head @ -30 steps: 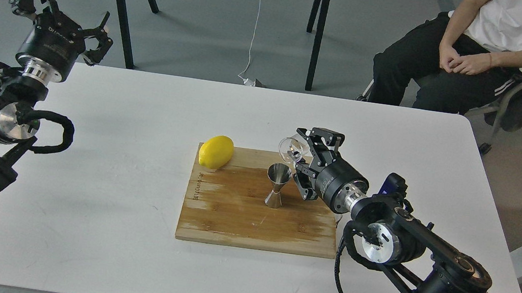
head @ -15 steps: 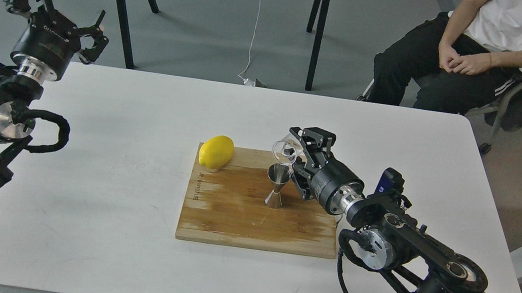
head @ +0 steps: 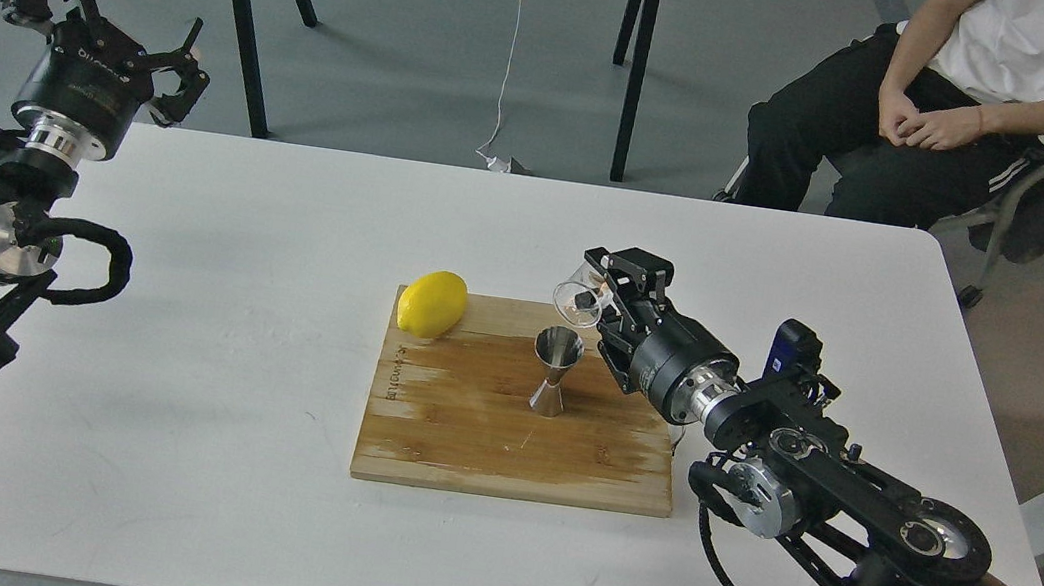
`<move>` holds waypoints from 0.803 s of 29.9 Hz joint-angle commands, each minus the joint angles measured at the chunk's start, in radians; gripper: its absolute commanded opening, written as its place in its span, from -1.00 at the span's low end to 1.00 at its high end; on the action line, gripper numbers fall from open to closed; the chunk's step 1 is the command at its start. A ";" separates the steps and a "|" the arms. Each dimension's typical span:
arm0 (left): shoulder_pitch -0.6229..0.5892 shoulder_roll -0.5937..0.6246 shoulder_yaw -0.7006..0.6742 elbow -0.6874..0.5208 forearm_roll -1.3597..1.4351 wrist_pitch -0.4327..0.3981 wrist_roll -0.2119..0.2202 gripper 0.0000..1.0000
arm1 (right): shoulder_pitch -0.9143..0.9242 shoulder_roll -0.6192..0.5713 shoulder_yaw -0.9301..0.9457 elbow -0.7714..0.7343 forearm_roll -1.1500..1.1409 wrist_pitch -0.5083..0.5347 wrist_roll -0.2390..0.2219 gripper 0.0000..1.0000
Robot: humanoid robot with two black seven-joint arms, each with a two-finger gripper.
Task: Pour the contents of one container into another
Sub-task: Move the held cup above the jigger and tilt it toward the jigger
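Head view: my right pincer (head: 604,296) clamped on tilted glass cup (head: 578,301), above steel jigger (head: 555,372) upright on wooden board (head: 464,427). My left pincer (head: 101,1) spread apart, far left. Lemon (head: 432,302) at board's far-left corner.

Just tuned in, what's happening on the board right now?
The right gripper holds the clear glass cup tipped on its side, its mouth just above and right of the steel jigger, which stands upright on the wooden cutting board. No stream is visible, so I can't tell if liquid is flowing. A lemon sits at the board's far left corner. The left gripper is open, raised off to the left, holding nothing.
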 commanded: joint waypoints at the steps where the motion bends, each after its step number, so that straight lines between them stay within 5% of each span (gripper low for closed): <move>1: -0.001 0.003 0.000 0.000 0.000 0.000 0.000 1.00 | 0.011 -0.001 -0.022 0.000 -0.019 -0.009 0.005 -0.40; 24: 0.002 0.009 0.000 0.000 0.000 0.000 0.000 1.00 | 0.015 -0.018 -0.105 -0.005 -0.239 -0.063 0.071 -0.39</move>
